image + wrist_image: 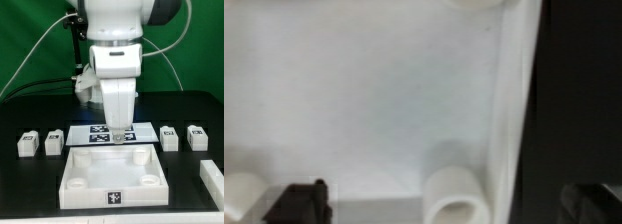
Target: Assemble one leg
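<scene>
The large white tabletop point(110, 178) lies at the front centre, with round corner sockets. My gripper point(118, 136) hangs over its far edge, open and empty. In the wrist view the fingers point(299, 203) stand wide apart across the tabletop's side wall. A round socket point(452, 196) lies between them, near the tabletop's edge. Two legs point(27, 144) point(53, 143) lie at the exterior view's left. Two more legs point(170, 138) point(197, 137) lie at its right. All are apart from the gripper.
The marker board point(100, 133) lies flat behind the tabletop, under the arm. Another white piece point(212, 178) sits at the exterior view's right edge. A second socket point(239, 190) shows at the wrist view's edge. The table surface is black.
</scene>
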